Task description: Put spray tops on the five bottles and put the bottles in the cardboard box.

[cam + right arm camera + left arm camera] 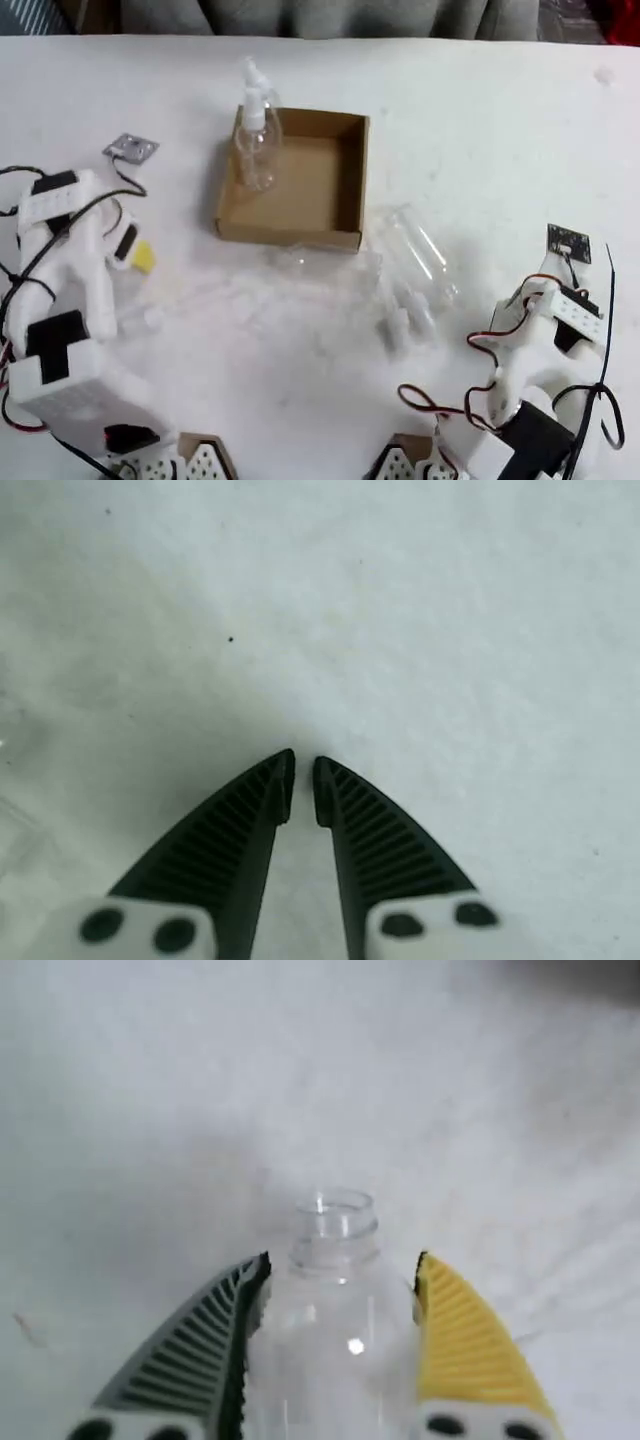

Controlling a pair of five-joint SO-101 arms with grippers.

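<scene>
My left gripper (343, 1265), one finger grey-black and one yellow, is shut on the shoulders of a clear bottle (335, 1225) with an open neck and no spray top. The left arm (70, 270) stands at the table's left side, its yellow finger (143, 257) pointing toward the middle. The cardboard box (350, 180) sits at the centre back. Two capped bottles (255, 140) with spray tops lean inside its left wall. More clear bottles (420, 255) lie right of the box, with white spray tops (400, 325) just in front. My right gripper (303, 770) is shut over bare table.
The right arm (545, 330) sits at the front right with red and black cables around it. Small grey square boards lie at the back left (130, 150) and at the right (568, 240). Faint clear items (300, 262) lie in front of the box.
</scene>
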